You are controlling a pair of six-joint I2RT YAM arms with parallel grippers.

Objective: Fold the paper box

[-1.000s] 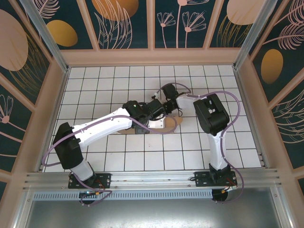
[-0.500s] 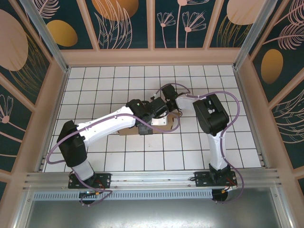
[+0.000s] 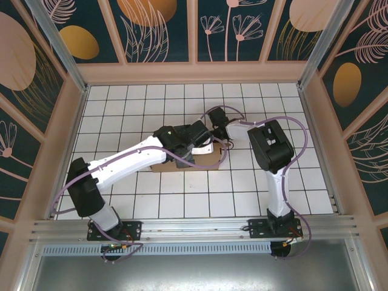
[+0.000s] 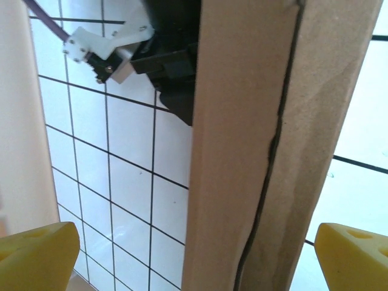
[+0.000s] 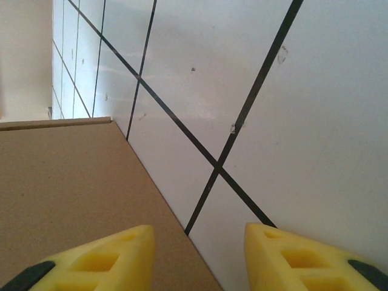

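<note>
Partway through folding the paper box (image 3: 212, 159) at the middle of the table (image 3: 121, 121) (one wall apparently raised), left tool (image 4: 194, 254) spread wide astride it, right tool (image 5: 203, 260) parted, empty, beside it; next, likely pressing that wall home.

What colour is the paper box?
The paper box is plain brown, clearest in the left wrist view.

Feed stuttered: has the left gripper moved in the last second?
Yes: left gripper drifted slightly toward the back wall, against the tile grid.
</note>
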